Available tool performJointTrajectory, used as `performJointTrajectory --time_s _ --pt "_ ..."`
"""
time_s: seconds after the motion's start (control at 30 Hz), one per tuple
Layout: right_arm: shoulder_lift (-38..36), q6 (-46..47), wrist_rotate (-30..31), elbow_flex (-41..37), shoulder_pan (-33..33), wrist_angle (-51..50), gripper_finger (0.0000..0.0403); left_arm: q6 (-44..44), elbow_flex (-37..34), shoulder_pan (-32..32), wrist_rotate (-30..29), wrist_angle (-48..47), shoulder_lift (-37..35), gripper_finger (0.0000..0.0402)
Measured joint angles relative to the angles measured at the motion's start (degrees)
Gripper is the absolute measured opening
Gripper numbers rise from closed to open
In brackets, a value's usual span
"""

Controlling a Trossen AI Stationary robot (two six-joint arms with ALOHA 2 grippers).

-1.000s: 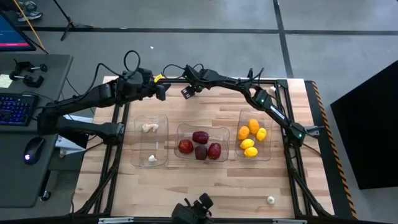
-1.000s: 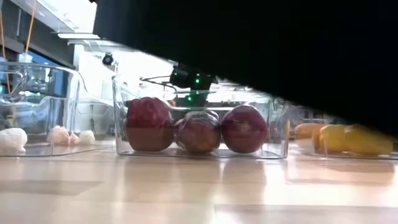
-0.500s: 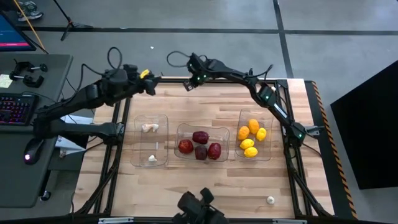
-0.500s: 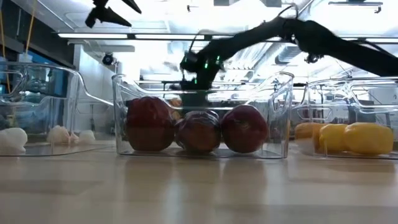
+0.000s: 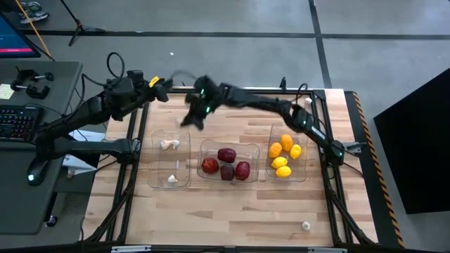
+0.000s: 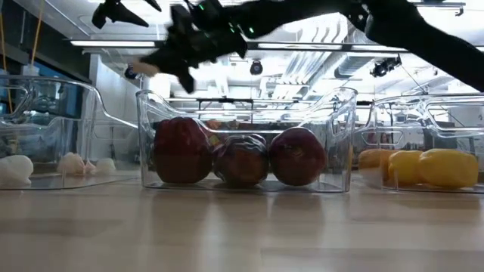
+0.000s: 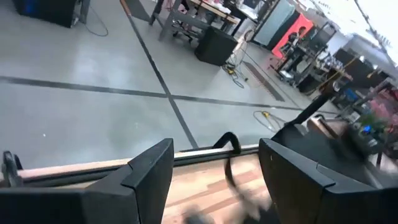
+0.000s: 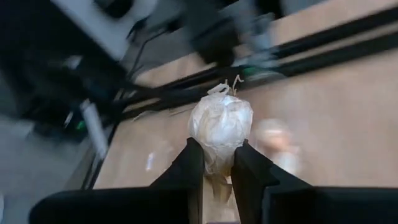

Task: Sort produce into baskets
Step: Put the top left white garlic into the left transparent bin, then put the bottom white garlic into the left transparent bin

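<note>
Right wrist view showed the right gripper (image 8: 216, 163) clamped on a garlic bulb (image 8: 220, 127), its two dark fingers (image 8: 188, 163) pressed narrow against the bulb's lower half. The bulb stood with its long axis running up the frame, its wispy stem tip pointing toward the upper middle; its base was hidden between the fingers. Behind it the wooden table (image 8: 348, 124) and a second pale shape, too blurred to identify, lay at center right.

Seen from the high view, the right gripper (image 5: 192, 116) hung in the upper center of the frame, near the far end of the left basket (image 5: 171, 159), smeared by motion so the bulb could not be made out there. That basket held at least three white garlic pieces (image 5: 168, 144). The middle basket (image 5: 227, 160) held four dark red fruits (image 5: 226, 154), and the right basket (image 5: 287, 152) held yellow and orange lemons (image 5: 281, 162). One loose garlic piece (image 5: 306, 225) lay on the table at lower right.

The left gripper (image 5: 161, 91) sat at the upper left, over the table's far edge, with its fingers (image 7: 149, 174) standing apart and nothing between them.

From the low view, the right basket was cut off by the frame edge, and the arms overhead were blurred.
</note>
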Motion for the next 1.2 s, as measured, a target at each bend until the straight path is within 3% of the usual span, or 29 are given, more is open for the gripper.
performJointTrajectory --time_s 0.13,0.3,0.4,0.57,0.7,0.8,0.97,1.2 --pt "0.81 -4.02 5.13 -0.06 7.06 0.85 0.0046 -3.11 0.0 0.0 0.95 -0.02 0.0 0.0223" --pt "0.87 -3.81 17.3 -0.11 12.26 0.74 0.0074 -2.58 0.0 -0.07 7.38 1.02 -0.39 0.0223" --pt "0.87 -0.35 19.87 -0.11 13.69 0.91 0.0119 0.52 0.0 -0.07 13.3 3.96 -1.46 0.0223" --pt "0.87 2.79 30.49 -0.09 15.18 0.18 0.0221 3.36 0.0 -0.08 23.07 5.64 -4.2 0.0223" --pt "0.46 6.74 30.51 -0.06 15.46 -1.6 0.0272 4.21 0.0 -1.1 28.84 4.9 -6.56 0.0223" --pt "-1.02 7.82 29.44 0.15 15.45 -8.32 0.0284 3.24 0.0 -3.05 29.15 4.55 -7.86 0.0223" --pt "-6.9 0.24 32.48 0.15 16.92 -25.9 0.0286 2.09 0.0 -7.16 28.5 4.14 -9.49 0.0223" --pt "-17.49 -2.27 38.69 -5.2 25.18 -43.76 0.0286 1.83 0.0 -13.62 18.78 4.09 -7.72 0.0223"
